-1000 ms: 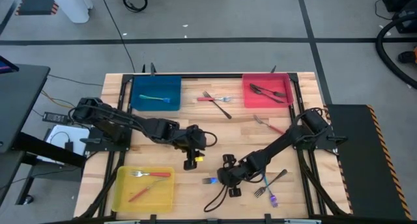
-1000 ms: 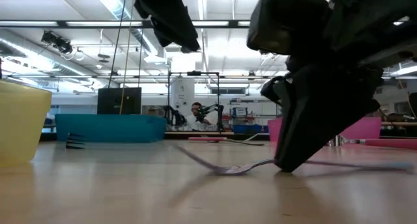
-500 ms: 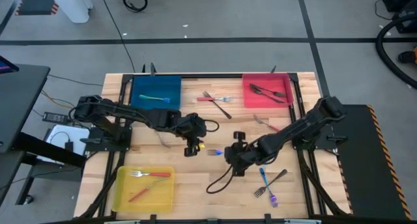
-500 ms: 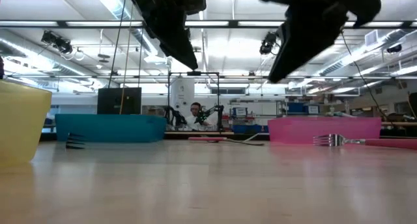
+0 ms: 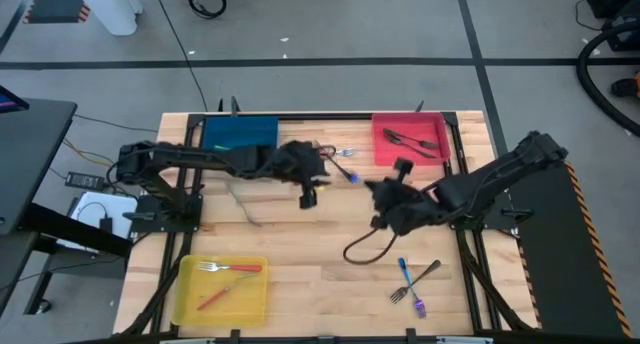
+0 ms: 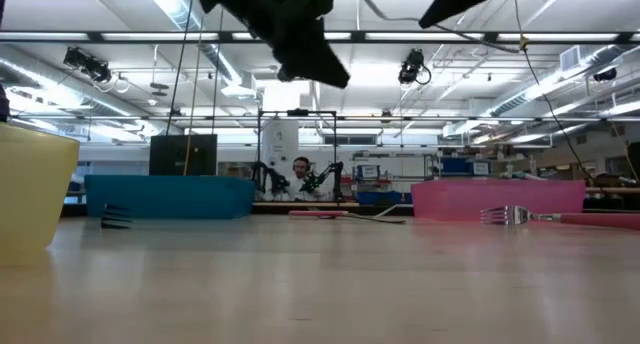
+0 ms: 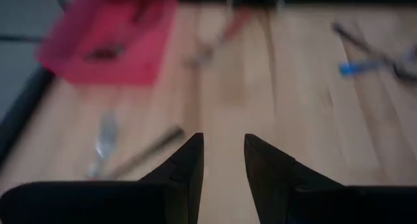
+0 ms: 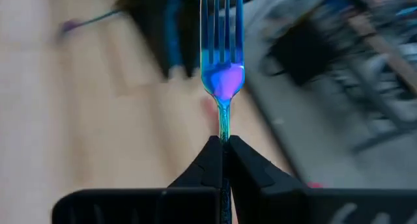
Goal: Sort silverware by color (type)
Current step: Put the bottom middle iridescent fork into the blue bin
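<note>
Wooden table [image 5: 300,254]: right hand [image 8: 222,144] grips iridescent fork [image 8: 221,68]; left hand [image 7: 223,160] open, empty.

Overhead looks down at a slant; low camera level; both share pink tray [image 5: 410,137].

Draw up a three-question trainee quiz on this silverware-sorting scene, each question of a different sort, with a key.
1. Multiple choice: what does the right pincer hold?
A. a red-handled fork
B. an iridescent fork
C. nothing
2. True or false: the left pincer is shut on a spoon.
3. Fill in: the dark utensils lie in the ___ tray.

Key: 1 B. 2 false: its fingers stand apart with nothing between them. 3 red: they lie in the red tray.
</note>
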Available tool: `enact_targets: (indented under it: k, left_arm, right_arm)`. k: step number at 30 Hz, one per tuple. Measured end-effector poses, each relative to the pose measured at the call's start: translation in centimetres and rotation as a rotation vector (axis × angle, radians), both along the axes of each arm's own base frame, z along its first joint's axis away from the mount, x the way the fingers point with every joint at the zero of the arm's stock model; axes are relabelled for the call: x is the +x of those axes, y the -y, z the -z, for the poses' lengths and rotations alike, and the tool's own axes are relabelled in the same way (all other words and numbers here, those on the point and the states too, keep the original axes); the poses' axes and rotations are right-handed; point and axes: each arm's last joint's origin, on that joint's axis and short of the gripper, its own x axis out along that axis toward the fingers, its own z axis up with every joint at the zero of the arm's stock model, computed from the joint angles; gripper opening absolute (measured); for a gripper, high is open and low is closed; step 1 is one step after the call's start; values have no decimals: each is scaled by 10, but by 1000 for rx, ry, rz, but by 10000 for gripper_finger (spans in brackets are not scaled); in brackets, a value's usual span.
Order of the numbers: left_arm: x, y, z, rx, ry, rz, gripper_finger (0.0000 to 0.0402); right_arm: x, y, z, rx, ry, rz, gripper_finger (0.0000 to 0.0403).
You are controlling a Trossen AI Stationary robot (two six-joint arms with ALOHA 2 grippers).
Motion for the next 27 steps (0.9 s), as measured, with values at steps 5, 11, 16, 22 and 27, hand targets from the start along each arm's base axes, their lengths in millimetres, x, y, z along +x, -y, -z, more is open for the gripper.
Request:
enact_targets:
  k: [5, 11, 16, 22, 27]
  left_arm:
    - [6, -21, -16, -13, 196, -76, 110]
    - [11, -33, -38, 9, 434, -105, 110]
    - [11, -37, -49, 29, 551, -111, 110]
    - [10, -43, -49, 32, 549, -123, 110]
    - [10, -40, -50, 8, 558, -46, 110]
  right_arm:
    - [-10, 18, -17, -123, 72, 128, 15]
    - [-6, 38, -24, -198, 110, 257, 15]
    - [6, 52, -25, -207, 106, 282, 15]
    - [13, 52, -31, -146, 172, 224, 15]
    - [14, 51, -32, -115, 182, 187, 15]
